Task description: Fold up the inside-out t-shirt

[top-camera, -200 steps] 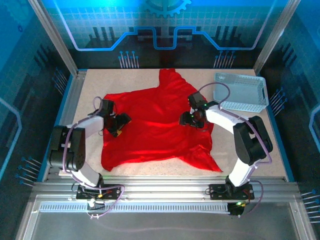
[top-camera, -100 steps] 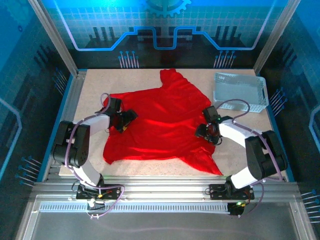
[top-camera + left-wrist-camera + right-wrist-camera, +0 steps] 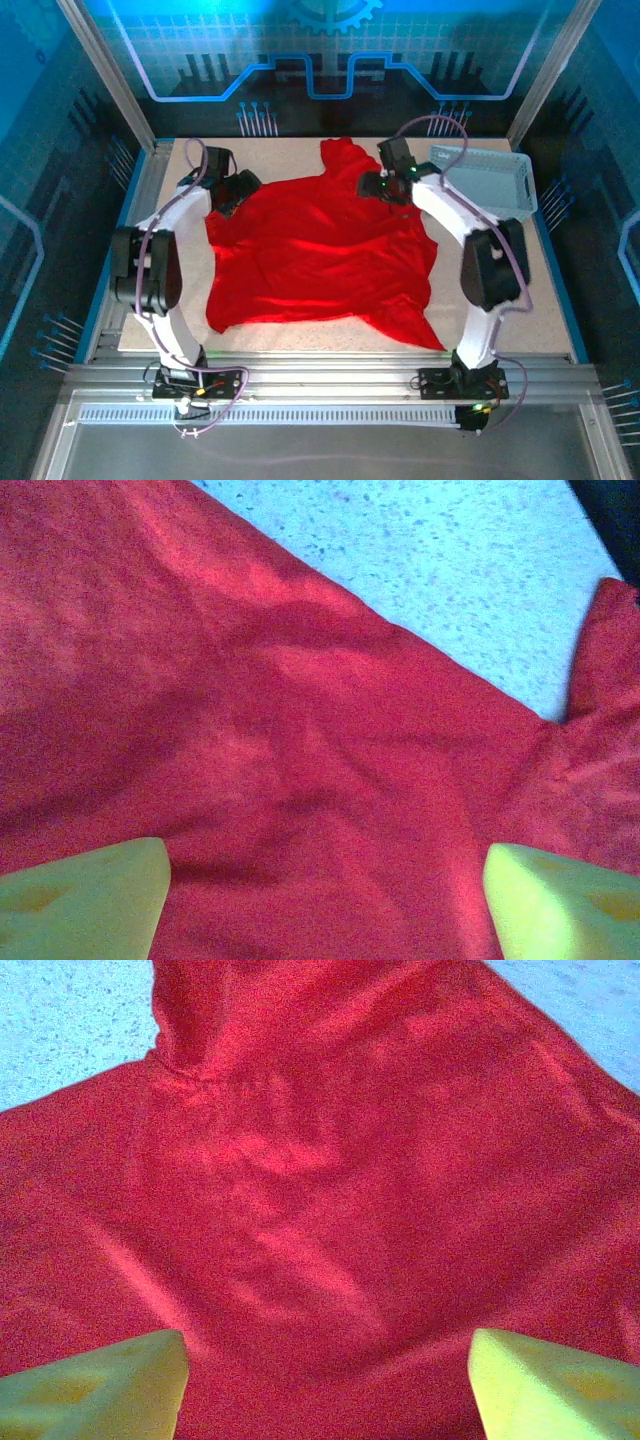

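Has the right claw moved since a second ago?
Yes. The right claw went toward the far edge: before nearer than the basket, now level with its left side.

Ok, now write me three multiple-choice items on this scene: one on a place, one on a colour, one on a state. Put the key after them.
1. The white mesh basket stands
A. at the table's far right corner
B. on top of the t-shirt
C. at the near left corner

2. The left fingers are
A. black
B. yellow
C. blue

3. The right fingers are
A. shut on a sleeve
B. shut on the basket's rim
C. open over the red cloth

Key:
1 A, it sits on bare table to the right of the shirt, at the far edge.
2 B, the left wrist view shows both tips yellow.
3 C, the tips stand wide apart with cloth lying between them.
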`<state>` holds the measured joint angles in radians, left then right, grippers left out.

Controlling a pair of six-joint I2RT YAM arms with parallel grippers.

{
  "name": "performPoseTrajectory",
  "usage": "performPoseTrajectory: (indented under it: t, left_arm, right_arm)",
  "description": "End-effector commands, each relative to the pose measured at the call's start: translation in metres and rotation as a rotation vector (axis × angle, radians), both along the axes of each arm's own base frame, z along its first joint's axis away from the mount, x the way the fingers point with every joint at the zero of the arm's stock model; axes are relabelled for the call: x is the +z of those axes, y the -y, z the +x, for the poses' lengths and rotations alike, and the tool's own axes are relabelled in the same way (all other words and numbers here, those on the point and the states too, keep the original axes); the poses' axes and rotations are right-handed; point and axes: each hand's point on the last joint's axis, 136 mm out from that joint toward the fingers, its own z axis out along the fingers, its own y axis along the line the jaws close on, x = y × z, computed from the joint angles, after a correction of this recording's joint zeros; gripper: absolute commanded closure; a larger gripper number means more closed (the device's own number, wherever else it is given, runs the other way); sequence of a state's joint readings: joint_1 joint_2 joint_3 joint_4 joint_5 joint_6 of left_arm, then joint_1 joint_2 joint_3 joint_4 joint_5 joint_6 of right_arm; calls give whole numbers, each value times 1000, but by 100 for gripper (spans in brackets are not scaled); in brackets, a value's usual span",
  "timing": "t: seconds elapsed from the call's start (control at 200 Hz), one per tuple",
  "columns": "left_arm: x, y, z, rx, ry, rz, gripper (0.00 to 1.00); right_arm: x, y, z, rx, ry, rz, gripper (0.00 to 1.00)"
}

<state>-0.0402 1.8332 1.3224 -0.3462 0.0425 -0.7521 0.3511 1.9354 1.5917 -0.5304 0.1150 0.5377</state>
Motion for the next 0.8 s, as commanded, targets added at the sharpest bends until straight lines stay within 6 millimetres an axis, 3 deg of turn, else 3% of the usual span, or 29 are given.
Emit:
performPoseTrajectory:
  t: [0.0,0.14,0.295,0.34,0.45,0.79]
  left_arm:
    - [-41,-10,-4,25,-115,-54,17]
    - [-64,-25,-6,63,-147,-107,17]
    - [-79,-46,-21,110,-174,-126,16]
    - [-83,-52,-27,124,-179,-130,16]
    - [-83,-63,-35,137,-185,-110,16]
    - [-44,-72,-23,85,-134,-2,16]
  right_arm:
    - [-34,-12,16,79,-86,-20,25]
    - [-66,-18,30,68,-158,-37,25]
    - [-103,12,13,-57,-272,-76,25]
    - [-112,23,2,-110,-303,-79,25]
    - [-115,38,-26,-182,-321,-88,25]
    - [-106,30,-133,-216,-347,-71,26]
